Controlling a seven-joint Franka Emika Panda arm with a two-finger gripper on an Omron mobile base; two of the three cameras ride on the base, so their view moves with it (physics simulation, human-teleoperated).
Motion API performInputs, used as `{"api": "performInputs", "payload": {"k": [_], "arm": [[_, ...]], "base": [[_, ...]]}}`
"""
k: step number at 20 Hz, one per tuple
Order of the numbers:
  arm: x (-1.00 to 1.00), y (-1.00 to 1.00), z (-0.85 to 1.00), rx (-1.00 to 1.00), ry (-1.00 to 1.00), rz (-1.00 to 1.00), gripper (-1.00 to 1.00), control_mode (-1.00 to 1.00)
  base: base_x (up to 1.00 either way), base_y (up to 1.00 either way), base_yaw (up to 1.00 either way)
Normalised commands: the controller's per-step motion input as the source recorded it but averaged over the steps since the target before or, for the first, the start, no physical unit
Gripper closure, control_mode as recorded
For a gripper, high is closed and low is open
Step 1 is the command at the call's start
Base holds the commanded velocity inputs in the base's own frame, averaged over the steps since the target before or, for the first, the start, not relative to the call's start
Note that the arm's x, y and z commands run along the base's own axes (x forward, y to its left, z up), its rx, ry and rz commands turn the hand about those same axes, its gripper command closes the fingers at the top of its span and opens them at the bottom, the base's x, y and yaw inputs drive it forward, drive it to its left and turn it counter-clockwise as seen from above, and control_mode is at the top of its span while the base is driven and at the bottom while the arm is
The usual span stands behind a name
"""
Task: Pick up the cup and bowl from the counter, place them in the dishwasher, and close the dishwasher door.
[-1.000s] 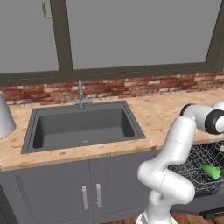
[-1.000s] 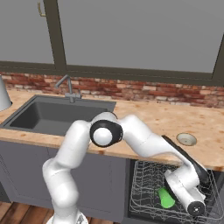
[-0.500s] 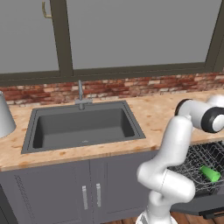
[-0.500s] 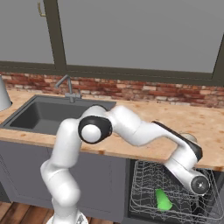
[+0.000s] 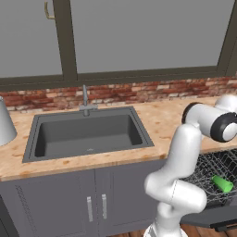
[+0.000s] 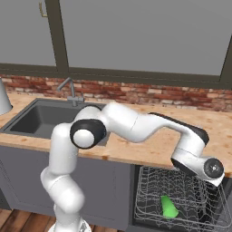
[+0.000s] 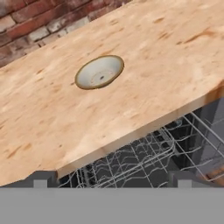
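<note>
The cup [image 6: 169,207] lies on its side in the dishwasher [image 6: 181,199] rack, while the bowl [image 7: 99,72] sits upright on the counter [image 7: 52,113] near the brick wall. Seen from the hand, the bowl lies ahead of the wide-open, empty gripper [image 7: 109,178], up past the counter edge. No writing is legible.

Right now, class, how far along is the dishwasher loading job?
Done: the cup lies in the dishwasher rack. In hand: nothing; the open end effector faces the bowl, which sits on the counter. Left: load the bowl, close the door.
</note>
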Motion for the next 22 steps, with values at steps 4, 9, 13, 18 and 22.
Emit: {"api": "performInputs", "payload": {"k": [4, 9, 13, 18, 22], "arm": [[0.21, 0.00, 0.24, 0.03, 0.08, 0.00, -1.00, -1.00], [0.40, 0.00, 0.03, 0.04, 0.02, -0.05, -1.00, -1.00], [0.47, -0.04, 0.00, 0.08, 0.00, -0.14, -1.00, -1.00], [0.59, -0.08, -0.01, 0.05, 0.00, -0.14, -1.00, -1.00], [0.64, -0.11, -0.09, 0.00, 0.02, -0.08, -1.00, -1.00]], "base": [[0.00, 0.00, 0.00], [0.00, 0.00, 0.00], [0.00, 0.00, 0.00], [0.00, 0.00, 0.00], [0.00, 0.00, 0.00]]}}
